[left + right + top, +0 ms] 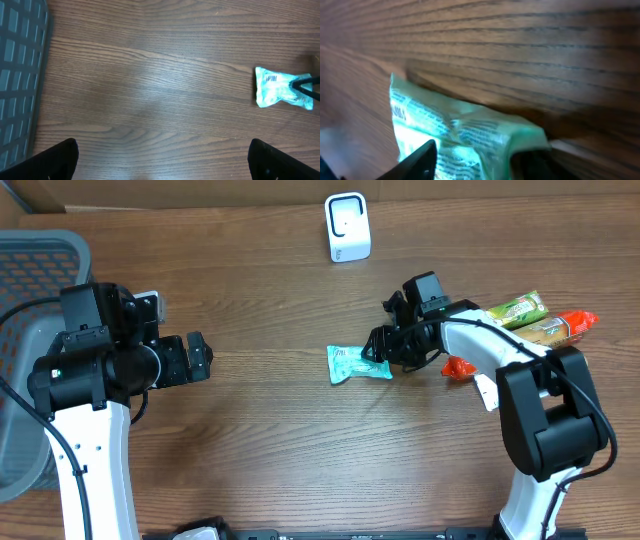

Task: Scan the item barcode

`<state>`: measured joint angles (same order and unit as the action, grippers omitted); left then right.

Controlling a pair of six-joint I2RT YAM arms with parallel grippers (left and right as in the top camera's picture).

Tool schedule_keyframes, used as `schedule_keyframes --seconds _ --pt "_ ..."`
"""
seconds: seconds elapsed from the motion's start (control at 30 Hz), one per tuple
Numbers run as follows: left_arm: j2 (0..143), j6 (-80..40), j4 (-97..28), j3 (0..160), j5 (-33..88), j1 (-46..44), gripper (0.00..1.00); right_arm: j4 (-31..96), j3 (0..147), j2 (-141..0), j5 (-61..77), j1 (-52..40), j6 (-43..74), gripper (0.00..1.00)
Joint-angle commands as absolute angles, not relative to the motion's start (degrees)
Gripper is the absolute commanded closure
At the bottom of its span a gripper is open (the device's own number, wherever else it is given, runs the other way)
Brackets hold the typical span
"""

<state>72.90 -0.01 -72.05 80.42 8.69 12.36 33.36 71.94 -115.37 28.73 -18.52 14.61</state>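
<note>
**Q:** Where did the item to be scanned lie?
**A:** The teal crinkled plastic packet (355,365) lay flat on the brown wood-grain bench (260,450), near its middle. It was well in front of the white rounded scanner (347,227), which stood upright at the far edge. Dark print showed near the packet's left end, too small to read.

**Q:** How did your right hand stand?
**A:** My right hand (378,356) was down at the packet's right end. In the wrist view a dark finger sat on either side of that end. Whether the hand was clenched on the packet or merely straddling it, I could not tell.

**Q:** And your left hand?
**A:** My left hand (164,150) was released, its two black fingers (60,165) spread wide and grasping nothing. It hung above the bench, well apart from the packet and pointing toward it.

**Q:** What else was on the bench?
**A:** A grey slotted plastic basket (30,270) sat at the left edge, beside my left arm. Behind my right arm lay a green snack wrapper (515,308) with a brown-and-orange wrapper (562,327) just beside it. A small red-orange piece (457,367) lay nearer me.
</note>
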Motion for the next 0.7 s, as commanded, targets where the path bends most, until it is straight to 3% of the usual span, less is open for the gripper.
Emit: schedule_keyframes --seconds 0.0,0.07,0.27,0.67 --pt "72.8 0.2 -72.0 81.5 8.4 12.0 0.0 33.3 72.3 -117.2 29.6 -18.6 15.1 0.48" --pt "72.8 0.2 -72.0 81.5 8.4 12.0 0.0 33.4 72.3 -117.3 29.4 -18.6 15.0 0.54" --pt "72.8 0.2 -72.0 81.5 8.4 12.0 0.01 33.5 72.4 -117.2 31.1 -18.5 14.7 0.96" --pt "72.8 0.2 -72.0 81.5 8.4 12.0 0.0 33.3 72.5 -106.7 49.4 -15.2 11.3 0.96"
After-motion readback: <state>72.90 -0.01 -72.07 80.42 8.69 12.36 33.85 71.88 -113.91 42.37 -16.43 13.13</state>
